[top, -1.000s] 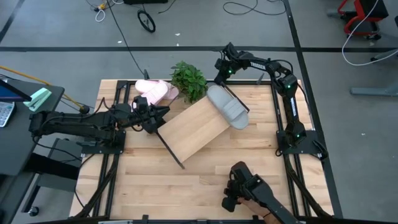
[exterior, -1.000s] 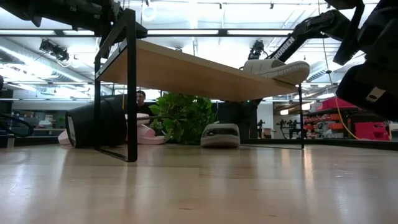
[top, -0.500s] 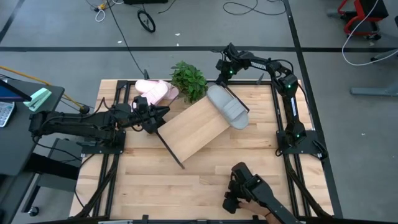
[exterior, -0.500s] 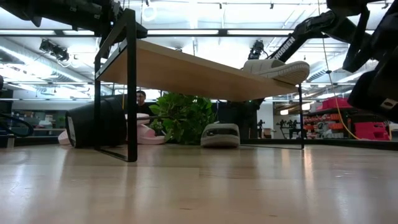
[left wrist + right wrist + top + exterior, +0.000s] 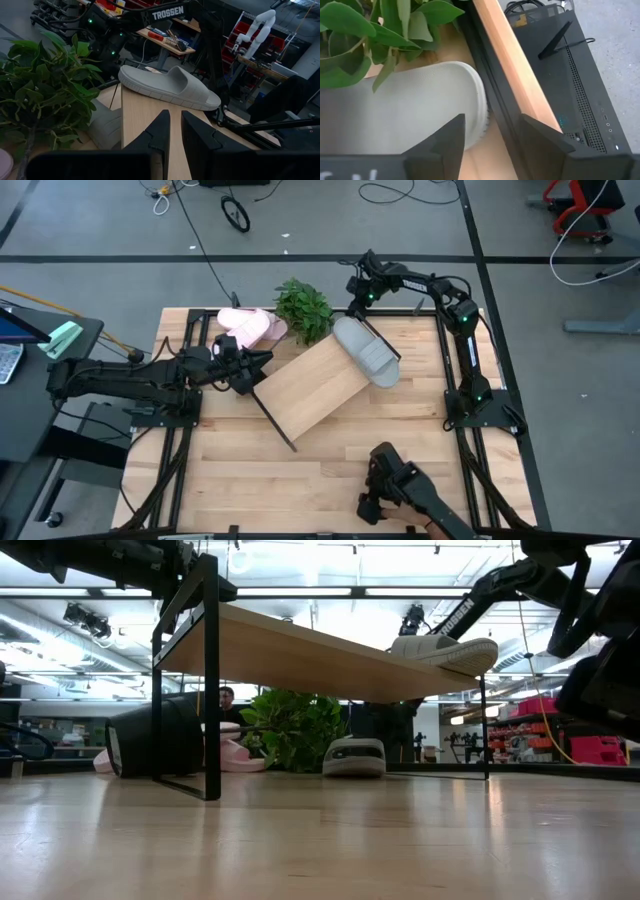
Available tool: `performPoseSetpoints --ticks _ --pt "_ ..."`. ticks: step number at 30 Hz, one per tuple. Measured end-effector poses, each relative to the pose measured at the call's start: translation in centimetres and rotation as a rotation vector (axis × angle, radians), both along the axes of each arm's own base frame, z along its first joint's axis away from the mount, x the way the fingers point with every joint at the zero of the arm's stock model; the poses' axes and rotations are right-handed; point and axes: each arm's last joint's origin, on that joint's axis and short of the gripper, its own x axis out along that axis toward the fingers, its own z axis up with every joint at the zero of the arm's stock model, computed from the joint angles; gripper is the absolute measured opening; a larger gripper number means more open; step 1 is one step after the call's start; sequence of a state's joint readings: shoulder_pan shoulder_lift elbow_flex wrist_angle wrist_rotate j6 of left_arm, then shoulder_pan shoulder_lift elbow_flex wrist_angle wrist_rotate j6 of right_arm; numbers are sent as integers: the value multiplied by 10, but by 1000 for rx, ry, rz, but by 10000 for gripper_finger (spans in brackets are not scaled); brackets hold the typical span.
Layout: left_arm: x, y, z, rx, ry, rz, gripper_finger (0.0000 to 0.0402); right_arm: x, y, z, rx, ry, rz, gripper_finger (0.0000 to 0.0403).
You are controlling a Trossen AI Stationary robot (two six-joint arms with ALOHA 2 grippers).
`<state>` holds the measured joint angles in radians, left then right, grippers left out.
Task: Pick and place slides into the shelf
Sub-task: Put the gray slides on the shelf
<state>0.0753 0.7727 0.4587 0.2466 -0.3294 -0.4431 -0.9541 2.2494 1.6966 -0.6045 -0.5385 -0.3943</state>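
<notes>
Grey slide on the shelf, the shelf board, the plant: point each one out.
grey slide [image 5: 366, 352], high view, on its wide strap.
shelf [image 5: 305, 390], high view, bare middle of the slanted wooden board.
plant [image 5: 303, 309], high view, centre of the leaves.

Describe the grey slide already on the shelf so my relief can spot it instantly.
Find the slanted light-wood shelf mid-table. At its far right end, near the leafy plant, lies one grey slide, sole down. It is the only sandal on the board; the pink slides sit on the tabletop.
</notes>
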Motion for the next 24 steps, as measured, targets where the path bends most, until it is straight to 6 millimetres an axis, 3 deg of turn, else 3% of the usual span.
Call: performPoseSetpoints --ticks 9,19,21,24 --pt "0 0 0 0 0 0 52 8 6 0 -11 0 35 170" --pt "0 0 0 1 1 0 53 11 6 -15 -21 13 39 168" --pt "0 0 0 1 1 0 52 11 6 -15 -25 16 38 154" --pt "0 0 0 2 1 0 53 10 6 -16 -32 21 43 98"
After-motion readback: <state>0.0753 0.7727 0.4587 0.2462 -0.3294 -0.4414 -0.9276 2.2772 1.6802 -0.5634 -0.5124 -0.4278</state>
